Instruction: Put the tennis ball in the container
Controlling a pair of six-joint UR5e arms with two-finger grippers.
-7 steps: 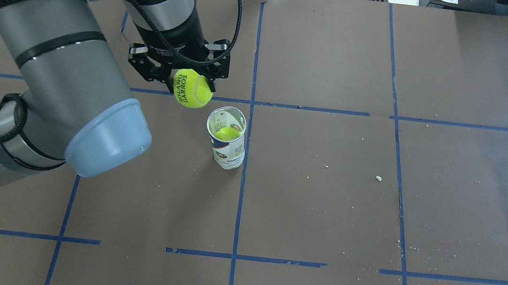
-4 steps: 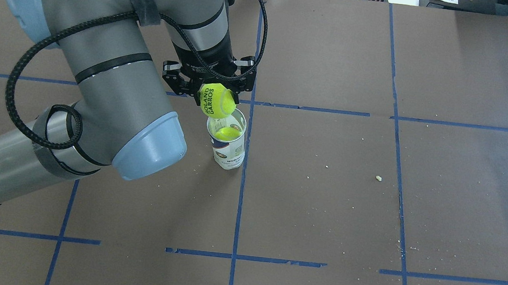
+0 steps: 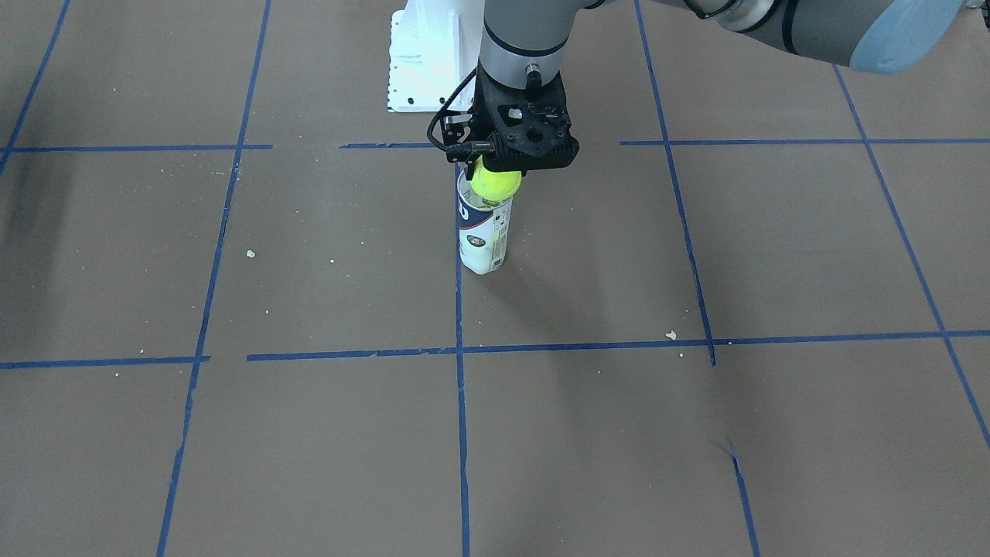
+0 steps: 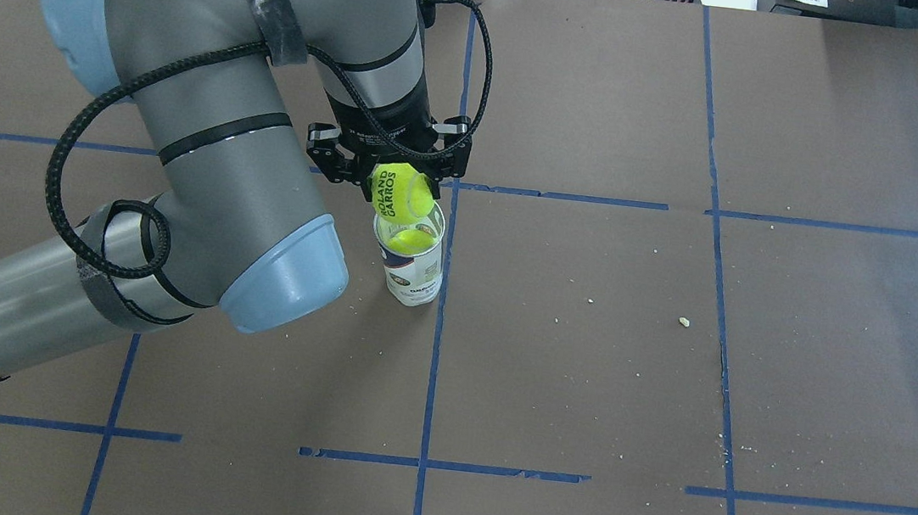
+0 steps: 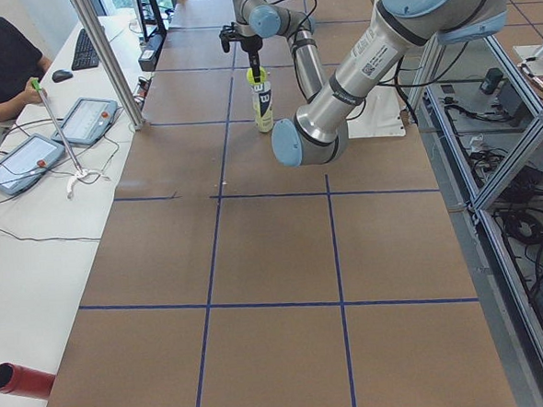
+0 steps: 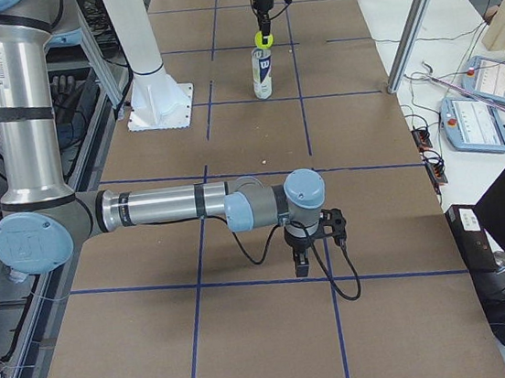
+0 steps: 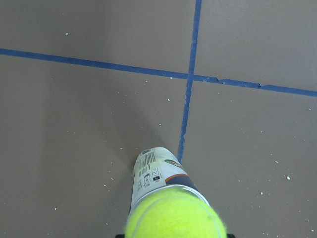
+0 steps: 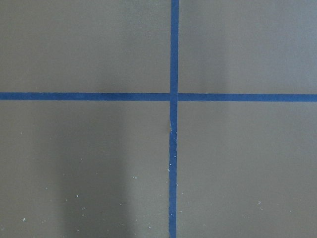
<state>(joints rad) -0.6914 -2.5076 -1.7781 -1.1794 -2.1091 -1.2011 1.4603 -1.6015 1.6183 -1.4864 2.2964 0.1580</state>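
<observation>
The tennis ball (image 4: 404,194), yellow-green with dark lettering, is held in my left gripper (image 4: 400,186), which is shut on it. It hangs just above the open mouth of the container (image 4: 413,268), a clear tube with a blue and white label standing upright near the table's centre line. From the front, the ball (image 3: 496,182) sits at the tube's rim (image 3: 483,232), slightly to one side. A second yellow-green ball (image 4: 411,241) lies inside the tube. My right gripper (image 6: 312,241) shows only in the exterior right view, low over bare table; I cannot tell its state.
The white robot base (image 3: 421,54) stands behind the tube. Brown paper with blue tape lines (image 4: 433,374) covers the table, with small crumbs (image 4: 683,321) scattered on it. Operator tablets (image 5: 91,118) lie on a side table.
My left arm has carried the ball to the right and slightly nearer, from beside the tube to over its mouth. The tube has not moved.
</observation>
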